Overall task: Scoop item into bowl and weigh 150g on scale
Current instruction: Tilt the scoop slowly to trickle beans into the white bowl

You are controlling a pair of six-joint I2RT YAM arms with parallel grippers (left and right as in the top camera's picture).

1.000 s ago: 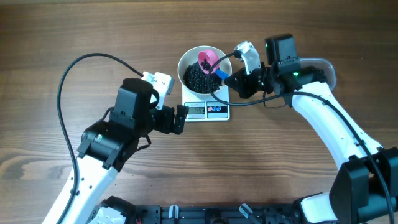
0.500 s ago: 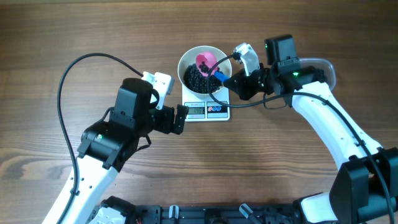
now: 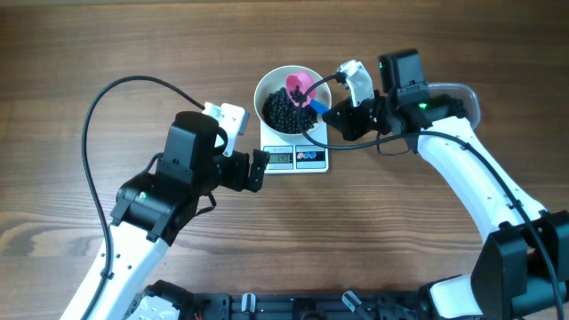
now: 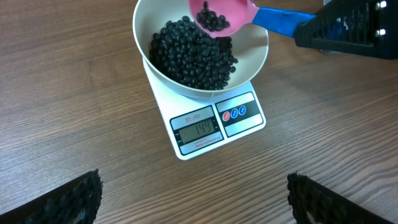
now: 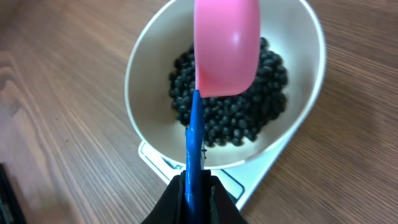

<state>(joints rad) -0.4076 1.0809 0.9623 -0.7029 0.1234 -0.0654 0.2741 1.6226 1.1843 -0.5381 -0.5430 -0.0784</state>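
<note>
Since half second ago: pink scoop (image 3: 300,86) shifted slightly rightward over bowl (image 3: 261,89), back near spot held one second ago. right gripper (image 3: 327,111), clamped on scoop's blue handle (image 3: 316,104), drew back same small amount. Any tilt change too slight to tell.

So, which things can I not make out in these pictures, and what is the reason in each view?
- Overhead: the digits on the scale display are too small to read easily.
- Right wrist: the pink scoop shows only its underside, so its load is hidden; the bowl and the right tool hide the scale's display.
- Left wrist: the right tool is cut off by the top-right edge.
</note>
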